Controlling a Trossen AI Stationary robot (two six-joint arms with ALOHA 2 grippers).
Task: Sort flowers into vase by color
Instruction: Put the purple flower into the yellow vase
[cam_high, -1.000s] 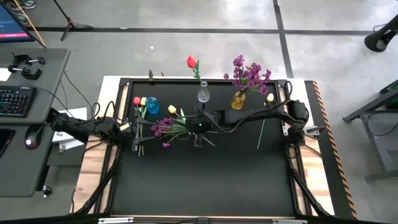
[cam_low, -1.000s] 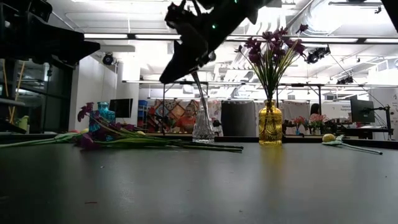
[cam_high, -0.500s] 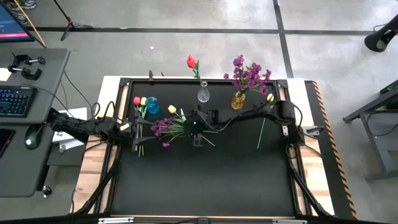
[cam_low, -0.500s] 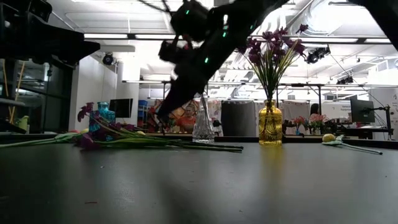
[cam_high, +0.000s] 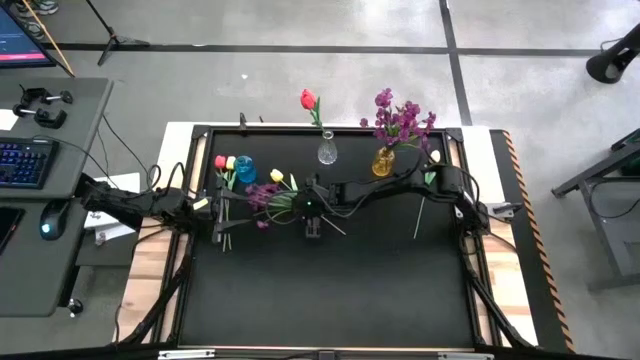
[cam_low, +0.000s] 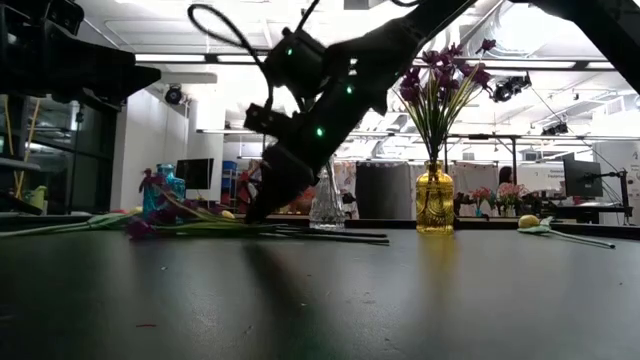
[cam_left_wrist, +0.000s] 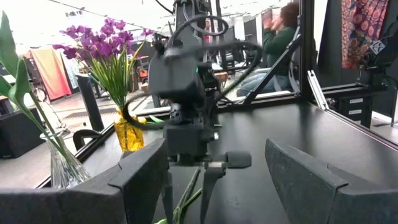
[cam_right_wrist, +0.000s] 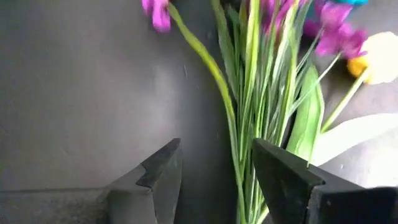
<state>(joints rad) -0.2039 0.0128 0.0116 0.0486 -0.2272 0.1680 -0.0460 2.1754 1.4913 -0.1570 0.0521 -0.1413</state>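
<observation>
Here the right gripper (cam_right_wrist: 211, 171) straddles slender, glossy purple sprig stems (cam_right_wrist: 252, 118).

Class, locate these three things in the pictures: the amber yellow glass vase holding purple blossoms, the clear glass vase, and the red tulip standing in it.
Amber yellow glass vase (cam_low: 434, 203): low view, on its rounded body.
Clear glass vase (cam_high: 327, 153): high view, on its bulbous base.
Red tulip (cam_high: 308, 99): high view, on the bloom.
</observation>
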